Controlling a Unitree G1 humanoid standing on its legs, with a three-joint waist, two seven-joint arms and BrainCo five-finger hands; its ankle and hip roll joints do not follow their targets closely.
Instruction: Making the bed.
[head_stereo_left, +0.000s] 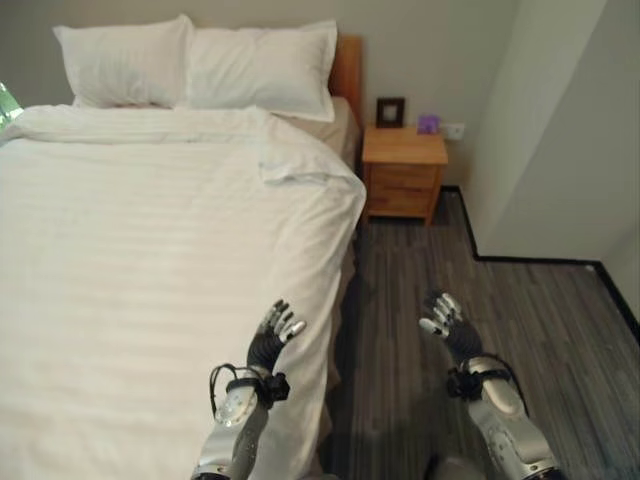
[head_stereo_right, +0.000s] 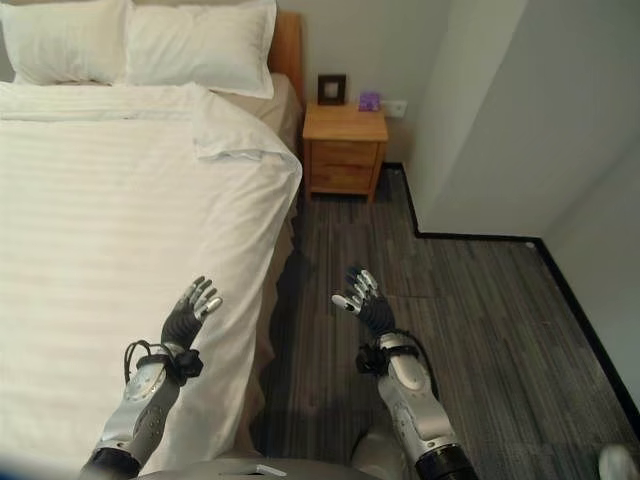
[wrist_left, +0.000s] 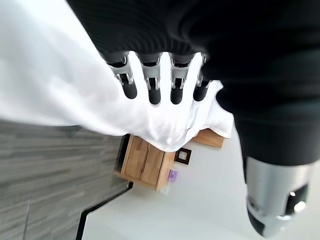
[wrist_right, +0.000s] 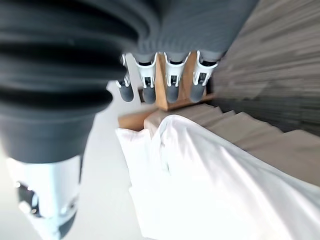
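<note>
Both hands (head_stereo_left: 272, 335) hover open near smooth white duvet (head_stereo_left: 150, 250), corner rumpled.

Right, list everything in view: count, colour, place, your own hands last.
bed: one, wooden headboard, left of the scene, against the far wall.
duvet: one, white, spread over the bed, its near top corner folded back.
pillows: two, white, side by side at the headboard.
nightstand: one, light wood, right of the bed's head.
picture frame: one, dark, on the nightstand.
small purple object: one, on the nightstand beside the frame.
floor: grey planks, right of the bed.
left hand: open, over the duvet's edge.
right hand: open, over the floor.
</note>
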